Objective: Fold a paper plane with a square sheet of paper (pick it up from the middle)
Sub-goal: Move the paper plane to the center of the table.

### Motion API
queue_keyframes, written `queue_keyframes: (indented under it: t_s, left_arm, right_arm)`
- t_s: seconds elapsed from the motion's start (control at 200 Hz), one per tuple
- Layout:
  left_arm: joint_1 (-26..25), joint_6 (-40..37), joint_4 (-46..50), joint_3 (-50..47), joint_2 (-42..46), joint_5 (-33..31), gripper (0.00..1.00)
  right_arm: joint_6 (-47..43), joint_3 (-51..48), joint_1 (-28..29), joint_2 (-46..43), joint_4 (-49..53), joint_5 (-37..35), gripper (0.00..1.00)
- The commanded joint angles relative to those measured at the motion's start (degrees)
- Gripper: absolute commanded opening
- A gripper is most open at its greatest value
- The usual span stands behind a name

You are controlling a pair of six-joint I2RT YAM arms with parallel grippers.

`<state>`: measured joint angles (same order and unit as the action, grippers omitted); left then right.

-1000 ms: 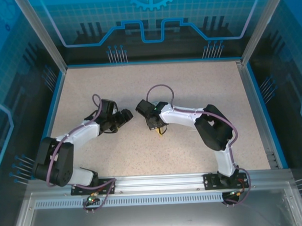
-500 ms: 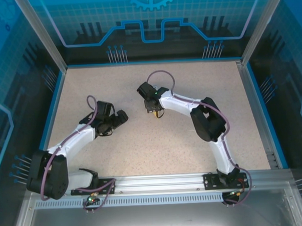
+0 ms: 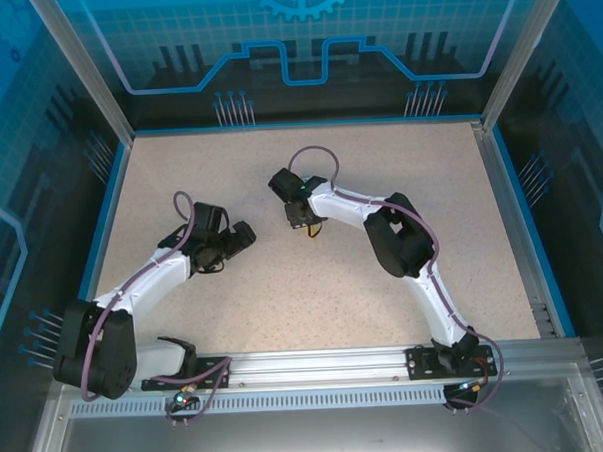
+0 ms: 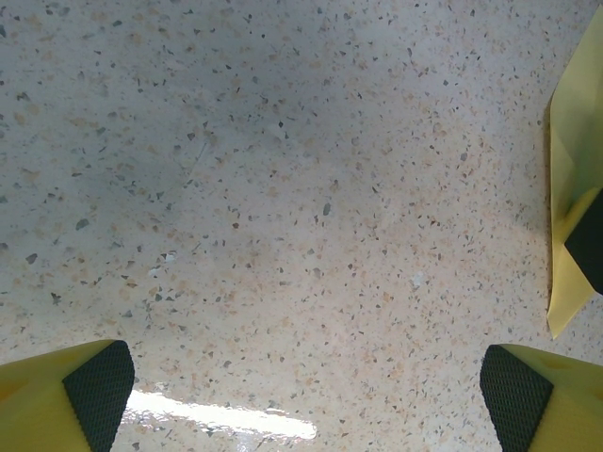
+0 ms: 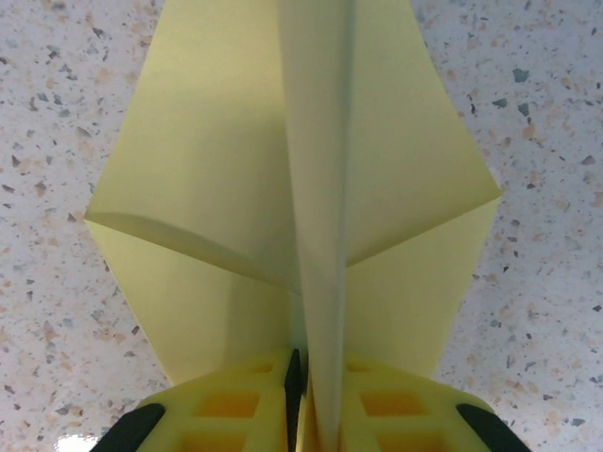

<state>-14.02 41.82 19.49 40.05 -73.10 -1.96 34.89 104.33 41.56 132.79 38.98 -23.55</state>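
Observation:
The pale yellow paper plane is a folded dart with two wing flaps spread over the table and an upright centre crease. My right gripper is shut on that crease at the near end. From above, my right gripper sits at mid-table with a bit of yellow paper under it. My left gripper is a short way to its left. It is open over bare table, with its pads wide apart. An edge of the paper plane shows at the right of the left wrist view.
The speckled beige table is bounded by a blue rim and transparent walls on three sides. An aluminium rail carrying both arm bases runs along the near edge.
My right gripper has carried the paper a little farther from the bases. The left arm has drawn back to the left, and its jaws have opened wider.

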Motion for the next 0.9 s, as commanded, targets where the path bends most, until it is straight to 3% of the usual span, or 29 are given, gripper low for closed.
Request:
queue_keyframes:
  t_s: [0.0,0.205,0.32,0.44,0.64,0.895]
  left_arm:
    - [0.47,-1.13,1.8,0.44,0.94,-0.7,0.98]
    - [0.46,-1.2,2.37,1.09,1.2,-0.6,0.98]
    - [0.49,-1.44,3.27,1.89,1.87,-0.9,0.99]
    - [0.48,-1.98,4.87,3.0,3.11,-1.8,0.99]
    - [0.49,-3.48,8.28,5.21,6.48,-5.75,0.98]
    - [0.57,-11.98,4.93,2.86,14.49,-22.07,0.98]
  right_arm:
    - [1.23,0.1,-0.54,3.87,2.26,1.49,0.18]
    - [0.14,2.79,-0.34,0.73,4.25,0.7,0.22]
    - [-0.66,3.45,-0.16,-5.17,5.16,0.2,0.29]
    - [-0.7,1.83,-0.09,-12.19,5.63,-0.47,0.44]
    - [-1.37,-9.0,-0.55,-27.97,0.19,-2.97,0.71]
    - [-6.57,-32.18,-8.31,-50.68,-11.37,-13.9,0.97]
